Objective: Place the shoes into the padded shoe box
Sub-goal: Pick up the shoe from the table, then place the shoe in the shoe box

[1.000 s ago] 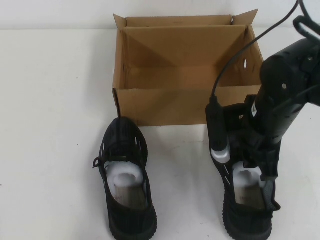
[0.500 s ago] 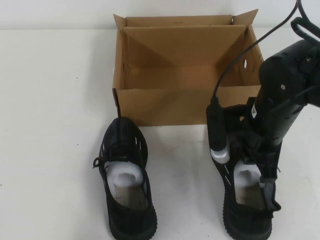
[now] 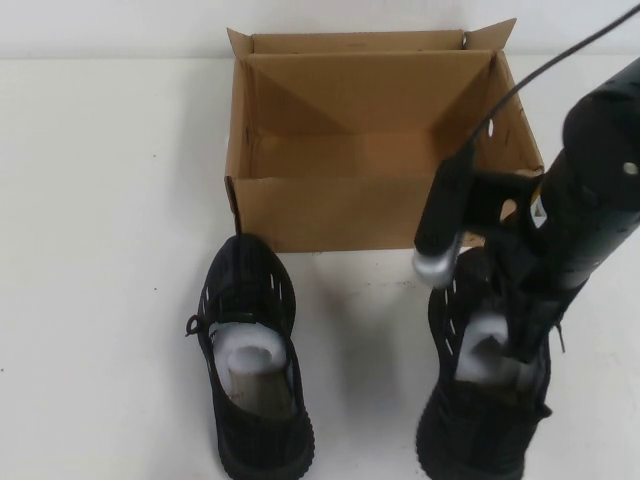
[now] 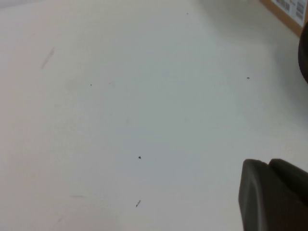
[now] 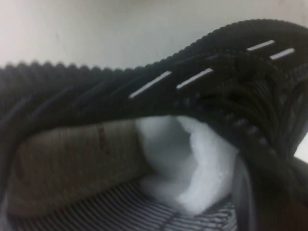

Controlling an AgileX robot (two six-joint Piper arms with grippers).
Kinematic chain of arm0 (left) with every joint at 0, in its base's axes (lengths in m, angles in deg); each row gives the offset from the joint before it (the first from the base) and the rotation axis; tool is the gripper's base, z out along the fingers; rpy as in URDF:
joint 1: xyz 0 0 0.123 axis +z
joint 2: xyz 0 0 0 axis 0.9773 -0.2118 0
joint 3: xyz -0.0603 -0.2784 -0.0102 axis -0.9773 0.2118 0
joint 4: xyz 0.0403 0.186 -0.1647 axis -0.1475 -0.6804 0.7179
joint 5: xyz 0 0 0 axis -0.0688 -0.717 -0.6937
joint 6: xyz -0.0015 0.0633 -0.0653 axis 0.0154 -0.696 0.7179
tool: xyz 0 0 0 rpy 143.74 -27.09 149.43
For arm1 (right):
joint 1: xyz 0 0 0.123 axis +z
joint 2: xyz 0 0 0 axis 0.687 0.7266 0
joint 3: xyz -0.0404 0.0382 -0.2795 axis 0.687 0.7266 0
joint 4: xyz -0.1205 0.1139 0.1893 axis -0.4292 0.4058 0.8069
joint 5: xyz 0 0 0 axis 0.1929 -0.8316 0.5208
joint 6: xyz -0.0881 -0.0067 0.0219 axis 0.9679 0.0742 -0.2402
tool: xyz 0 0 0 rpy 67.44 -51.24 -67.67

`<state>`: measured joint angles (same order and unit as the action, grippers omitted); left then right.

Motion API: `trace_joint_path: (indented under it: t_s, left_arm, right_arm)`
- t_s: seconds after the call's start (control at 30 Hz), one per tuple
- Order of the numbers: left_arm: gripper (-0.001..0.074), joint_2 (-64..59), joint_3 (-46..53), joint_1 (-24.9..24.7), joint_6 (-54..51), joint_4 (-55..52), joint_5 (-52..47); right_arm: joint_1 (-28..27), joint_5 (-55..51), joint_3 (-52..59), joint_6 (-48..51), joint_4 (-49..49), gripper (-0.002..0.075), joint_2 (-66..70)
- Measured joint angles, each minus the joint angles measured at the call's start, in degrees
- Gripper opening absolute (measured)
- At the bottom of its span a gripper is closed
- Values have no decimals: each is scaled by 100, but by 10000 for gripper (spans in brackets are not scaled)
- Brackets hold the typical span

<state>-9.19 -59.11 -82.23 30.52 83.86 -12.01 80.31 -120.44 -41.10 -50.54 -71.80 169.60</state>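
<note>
High view: the right gripper (image 3: 520, 345) is seen clenched on the side wall of the right shoe (image 3: 485, 390), one finger inside beside the white stuffing (image 3: 478, 345). The shoe appears tilted, its heel raised and its toe toward the padded shoe box (image 3: 370, 140), which stands open at the far side of the bench (image 3: 100, 250). The left shoe (image 3: 252, 365) lies flat on the bench, near the box's front wall. For a clean lift, the grip is best kept firm on the collar, and the sole raised clear above the front wall before the shoe is carried over the opening; a soft knit wall may slip or fold.

Left wrist view: a corner of the box, a dark curved edge, bare bench and a dark part of the left gripper (image 4: 274, 195) are shown, well away from the shoes; whether it is released or clenched cannot be told.

Right wrist view: the shoe's interior, stuffing and pale side stripes (image 5: 192, 79) fill the picture.

Compared with one second before, the right arm has been raised and shifted rightward, and the right shoe has been lifted at its heel end; the left shoe and the box are unchanged.
</note>
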Motion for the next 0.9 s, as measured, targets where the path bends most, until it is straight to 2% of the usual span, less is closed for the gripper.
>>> trace_joint_path:
  t_s: [0.2,0.3,0.47,0.63,0.9]
  left_arm:
    - [-4,0,0,0,0,0,0]
    - [-4,0,0,0,0,0,0]
    - [-4,0,0,0,0,0,0]
    - [-4,0,0,0,0,0,0]
    - [-4,0,0,0,0,0,0]
  right_arm:
    - [12,15,-54,-3443,-110,-6,-100]
    - [12,29,-54,-4273,-136,-6,-100]
    - [12,196,-67,-4828,-248,-6,-100]
    - [75,141,-296,-4930,-212,-6,-100]
    - [174,270,-1309,-5032,-512,-6,-36]
